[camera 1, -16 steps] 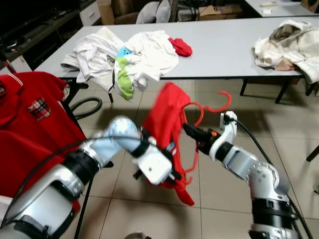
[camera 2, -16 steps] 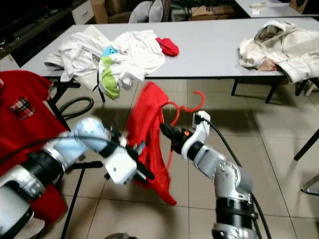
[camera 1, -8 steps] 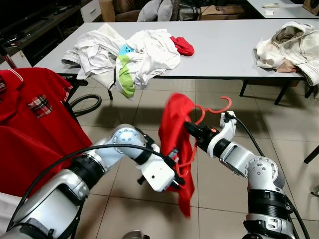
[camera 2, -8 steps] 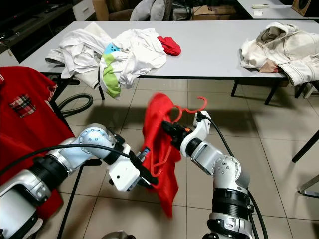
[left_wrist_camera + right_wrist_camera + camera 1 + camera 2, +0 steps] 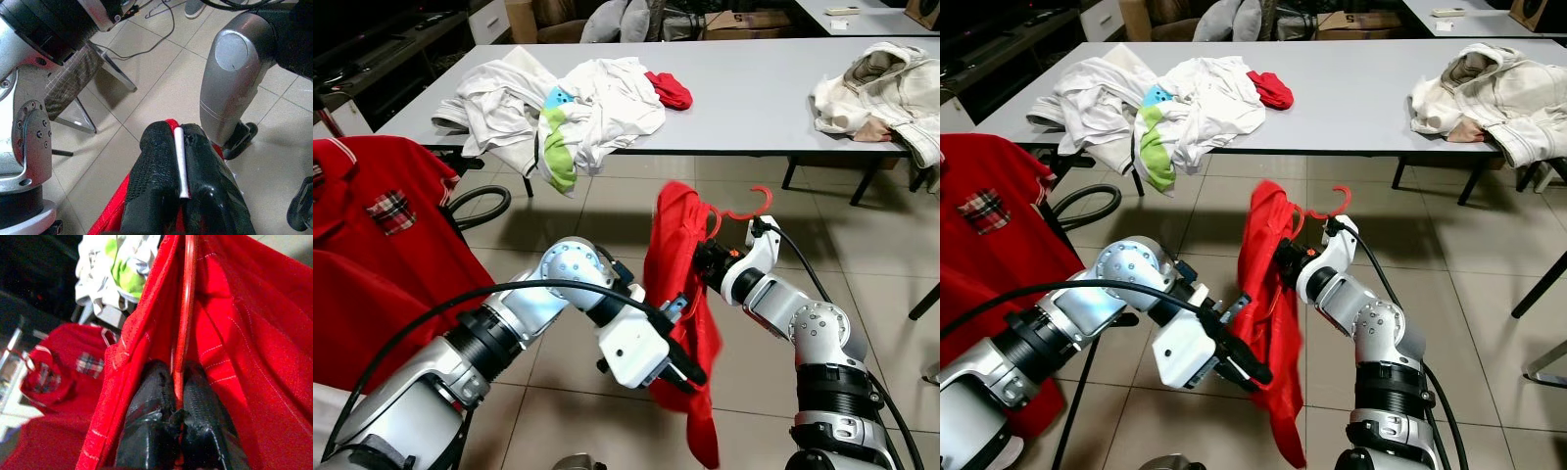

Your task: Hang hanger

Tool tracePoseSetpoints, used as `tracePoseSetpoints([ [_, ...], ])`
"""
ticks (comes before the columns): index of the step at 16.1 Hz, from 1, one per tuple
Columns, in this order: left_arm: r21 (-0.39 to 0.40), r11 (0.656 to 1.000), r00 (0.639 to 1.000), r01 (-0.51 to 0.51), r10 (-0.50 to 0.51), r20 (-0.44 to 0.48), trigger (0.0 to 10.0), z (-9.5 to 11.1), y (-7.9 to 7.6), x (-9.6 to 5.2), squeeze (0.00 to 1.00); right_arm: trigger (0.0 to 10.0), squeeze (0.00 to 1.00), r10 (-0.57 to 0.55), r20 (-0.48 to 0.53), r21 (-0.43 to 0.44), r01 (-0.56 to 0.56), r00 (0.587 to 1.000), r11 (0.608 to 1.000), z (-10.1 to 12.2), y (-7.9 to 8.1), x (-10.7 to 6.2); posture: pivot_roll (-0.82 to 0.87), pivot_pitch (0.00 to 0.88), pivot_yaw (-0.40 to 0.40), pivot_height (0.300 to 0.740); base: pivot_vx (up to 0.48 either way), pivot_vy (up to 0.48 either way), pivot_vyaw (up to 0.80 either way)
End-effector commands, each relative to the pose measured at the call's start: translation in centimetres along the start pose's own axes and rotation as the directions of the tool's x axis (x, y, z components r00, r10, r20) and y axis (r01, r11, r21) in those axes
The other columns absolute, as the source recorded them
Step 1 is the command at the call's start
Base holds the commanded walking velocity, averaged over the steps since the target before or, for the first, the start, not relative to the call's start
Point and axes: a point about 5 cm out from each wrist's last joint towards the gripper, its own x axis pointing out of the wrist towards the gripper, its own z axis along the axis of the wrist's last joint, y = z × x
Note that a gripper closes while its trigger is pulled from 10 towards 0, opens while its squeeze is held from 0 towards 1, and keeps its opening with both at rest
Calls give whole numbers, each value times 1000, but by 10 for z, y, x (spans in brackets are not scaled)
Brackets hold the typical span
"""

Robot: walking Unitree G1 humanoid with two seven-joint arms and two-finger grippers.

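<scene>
Hanging in mid-air above the tiled floor (image 5: 862, 264), a red shirt (image 5: 680, 294) is draped on a red hanger (image 5: 741, 208). The hanger's wire is clamped between the right gripper (image 5: 178, 396) fingers, while the shirt's lower fabric is pinched by the left gripper (image 5: 180, 161), in front of the grey table (image 5: 764, 88).

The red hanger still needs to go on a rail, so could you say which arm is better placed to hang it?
Probably the right gripper: it pinches the red hanger just below its hook; the left gripper clamps the red shirt lower down.
</scene>
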Motion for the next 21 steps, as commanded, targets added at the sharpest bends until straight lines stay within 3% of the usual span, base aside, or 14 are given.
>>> tracePoseSetpoints([
  [1,3,1000,999,-26,26,21,0,5,7,-1,0,10000,0,35,8,-105,-34,999,994,5,11,0,-34,0,79,740,0,0,0],
  [3,-29,993,993,-112,113,31,0,9,28,-10,0,10000,0,68,-141,-308,-109,988,945,-18,22,-4,-37,0,78,740,0,0,0],
  [6,10,991,991,-136,136,5,0,17,49,-22,0,10000,0,23,-227,-440,-124,974,889,-33,16,-12,-39,0,78,740,0,0,0],
  [8,22,995,996,-92,92,11,0,27,55,-22,0,10000,0,27,-194,-405,-105,981,908,-31,13,-15,-37,0,80,740,0,0,0],
  [10,-19,1000,998,13,-12,68,0,34,43,-3,0,10000,0,60,-144,-344,-107,988,933,-24,16,-13,-40,0,90,740,0,0,0],
  [12,-21,1000,998,-23,24,63,10000,33,43,6,0,10000,0,75,-116,-313,-108,990,944,-18,19,-11,-40,0,91,740,0,0,0],
  [13,-25,999,997,-32,34,67,10000,33,44,6,59,10000,0,76,-115,-313,-108,991,943,-18,19,-11,-40,0,91,740,0,0,0],
  [14,-39,997,995,-67,70,76,10000,34,49,6,1000,10000,0,82,-111,-306,-112,990,945,-18,20,-11,-38,0,91,740,0,0,0],
  [21,-77,974,973,-213,218,71,10000,36,64,-10,1000,10000,0,99,-110,-270,-125,989,955,-20,22,-10,-41,0,95,740,0,0,0],
])
